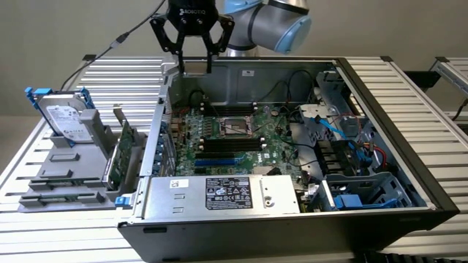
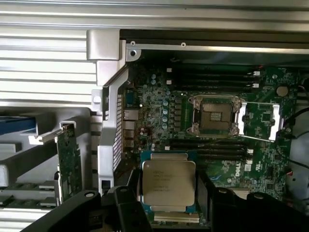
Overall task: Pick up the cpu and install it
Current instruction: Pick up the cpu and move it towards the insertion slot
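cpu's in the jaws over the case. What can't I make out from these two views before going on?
- cpu underside: wrist view, it faces away from the camera.
- cpu corner mark: too small in both views.
- socket pins: too small in both views.
- Gap between cpu and socket: neither view settles it.

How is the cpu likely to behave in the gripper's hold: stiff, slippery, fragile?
The cpu is a flat chip with a metal top plate, so probably stiff and light. The gripper holds it by its thin edges, so it may slip or tilt. It is likely to be damaged if dropped onto the open socket.
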`<action>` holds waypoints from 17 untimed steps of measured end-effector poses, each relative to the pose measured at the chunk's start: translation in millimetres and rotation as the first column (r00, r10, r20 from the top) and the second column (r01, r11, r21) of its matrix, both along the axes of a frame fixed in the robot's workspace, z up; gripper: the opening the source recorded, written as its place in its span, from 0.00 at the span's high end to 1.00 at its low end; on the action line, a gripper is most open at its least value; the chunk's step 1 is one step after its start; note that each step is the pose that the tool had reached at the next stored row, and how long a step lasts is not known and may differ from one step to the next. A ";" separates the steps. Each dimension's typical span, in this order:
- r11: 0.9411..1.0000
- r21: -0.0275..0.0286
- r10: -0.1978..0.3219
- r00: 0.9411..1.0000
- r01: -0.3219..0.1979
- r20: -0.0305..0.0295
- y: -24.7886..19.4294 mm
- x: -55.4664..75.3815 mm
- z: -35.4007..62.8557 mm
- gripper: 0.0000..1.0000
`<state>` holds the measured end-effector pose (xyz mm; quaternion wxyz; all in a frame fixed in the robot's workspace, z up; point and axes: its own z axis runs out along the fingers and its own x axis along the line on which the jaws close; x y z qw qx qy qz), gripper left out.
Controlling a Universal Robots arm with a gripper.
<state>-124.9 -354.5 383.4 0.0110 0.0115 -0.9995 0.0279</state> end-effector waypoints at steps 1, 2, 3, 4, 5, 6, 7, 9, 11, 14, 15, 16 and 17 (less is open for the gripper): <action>1.000 0.000 0.000 1.000 0.000 0.000 2.6 3.5 -0.8 0.45; 1.000 0.000 0.000 1.000 0.000 0.000 4.9 7.0 -1.4 0.45; 1.000 0.000 0.000 1.000 0.000 0.000 7.0 10.4 -2.1 0.45; 1.000 0.000 0.000 1.000 0.000 0.000 9.0 13.9 -2.6 0.45; 1.000 0.000 0.000 1.000 0.000 0.000 10.9 17.5 -3.1 0.45; 1.000 0.000 0.000 1.000 0.000 0.000 12.8 21.1 -3.7 0.45; 1.000 0.000 0.000 1.000 0.000 0.000 14.6 24.9 -4.3 0.45; 1.000 0.000 0.000 1.000 0.000 0.000 17.4 33.0 -5.5 0.45; 1.000 0.000 0.000 1.000 0.000 0.000 19.2 41.9 -6.6 0.45; 1.000 0.000 0.000 1.000 0.000 0.000 20.9 55.6 -8.6 0.45; 1.000 0.000 0.000 1.000 0.000 0.000 21.2 60.1 -9.5 0.45; 1.000 0.000 0.000 1.000 0.000 0.000 21.5 64.6 -10.6 0.45; 1.000 0.000 0.000 1.000 0.000 0.000 21.7 69.1 -11.9 0.45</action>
